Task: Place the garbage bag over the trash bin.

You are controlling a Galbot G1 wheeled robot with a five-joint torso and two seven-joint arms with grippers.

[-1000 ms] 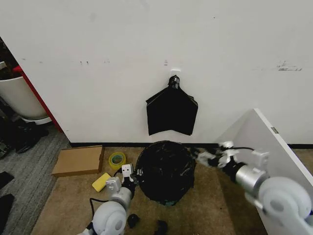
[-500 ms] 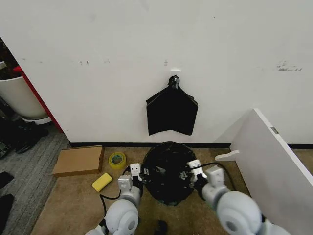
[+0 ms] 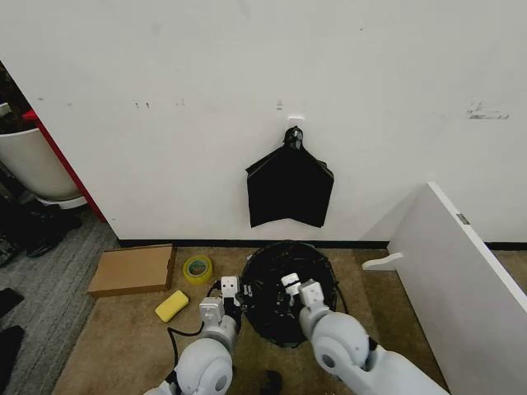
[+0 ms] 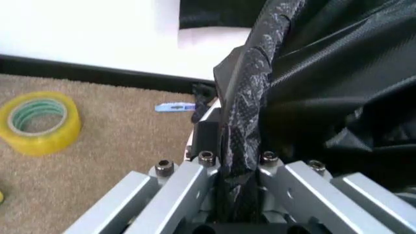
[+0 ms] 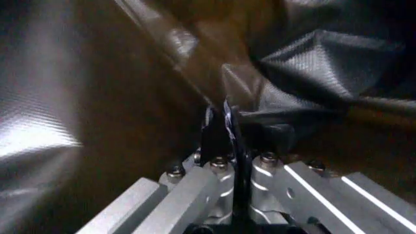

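The glossy black garbage bag (image 3: 284, 300) is spread over a round shape on the carpet; the trash bin is hidden beneath it. My left gripper (image 3: 234, 298) is at the bag's left rim, shut on a rolled fold of the garbage bag (image 4: 244, 112), as the left gripper (image 4: 235, 146) shows close up. My right gripper (image 3: 292, 288) is over the middle of the mouth. In its wrist view the right gripper (image 5: 224, 124) is shut on a thin crease of the garbage bag (image 5: 325, 63) inside the dark hollow.
A flat bunch of black bags (image 3: 290, 191) hangs on the wall above. A yellow tape roll (image 3: 197, 268), a cardboard sheet (image 3: 132, 269) and a yellow sponge (image 3: 171, 305) lie to the left. A white board (image 3: 461, 280) leans at the right; a white tub (image 3: 33, 163) stands far left.
My right arm has swung from the right side in over the bag's mouth and its gripper now pinches the plastic. The left gripper has shifted slightly toward the rim.
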